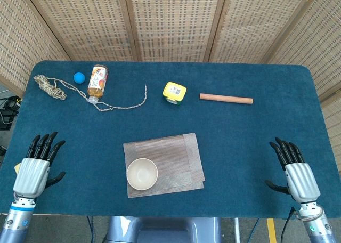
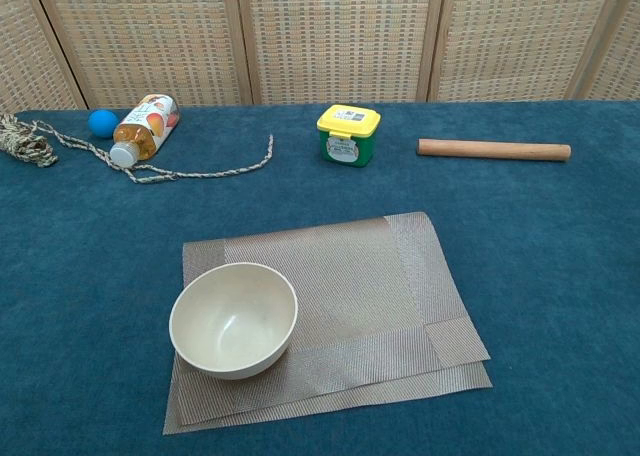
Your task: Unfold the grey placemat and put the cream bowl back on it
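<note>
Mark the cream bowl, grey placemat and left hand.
cream bowl (image 2: 233, 319), chest view, inner bottom.
grey placemat (image 2: 345, 276), chest view, bare folded top layer.
left hand (image 1: 34, 171), head view, back of hand.

The light is bright and even, coming from up above. Shadows are small and soft; the round cream bowl (image 2: 234, 319) throws only a thin dark edge on the folded grey woven placemat (image 2: 350, 286). No shiny glare anywhere. Both pictures are sharp, and the fuzzy dark blue table cloth (image 1: 240, 142) shows its grain right to the edges
</note>
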